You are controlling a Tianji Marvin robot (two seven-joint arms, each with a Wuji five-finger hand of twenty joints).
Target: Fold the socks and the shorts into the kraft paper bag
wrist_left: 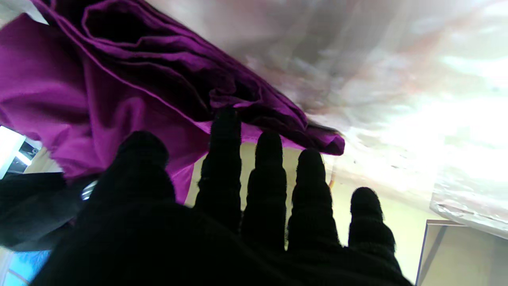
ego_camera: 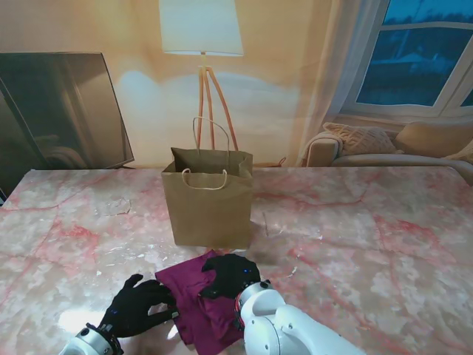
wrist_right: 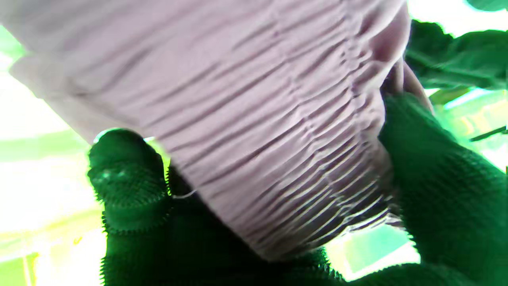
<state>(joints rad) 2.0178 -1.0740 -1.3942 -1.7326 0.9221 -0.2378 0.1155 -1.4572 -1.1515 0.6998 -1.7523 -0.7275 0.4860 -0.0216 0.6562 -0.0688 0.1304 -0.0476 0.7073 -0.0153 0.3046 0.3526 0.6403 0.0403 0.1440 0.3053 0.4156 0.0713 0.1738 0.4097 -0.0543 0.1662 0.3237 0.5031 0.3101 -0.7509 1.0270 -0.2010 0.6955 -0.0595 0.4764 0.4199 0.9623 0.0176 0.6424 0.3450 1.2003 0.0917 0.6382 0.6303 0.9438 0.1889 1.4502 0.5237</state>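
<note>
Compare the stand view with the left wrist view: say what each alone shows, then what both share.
Only the stand view shows the kraft paper bag upright beyond the shorts and the lamp. Only the left wrist view shows the fabric's bunched folds close up, with the left hand's fingertips at their edge. Both share the purple shorts, both hands and the marble table.

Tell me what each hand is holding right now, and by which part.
The right hand grips the shorts by the gathered waistband. The left hand holds nothing; its spread fingers reach the cloth's edge.
</note>
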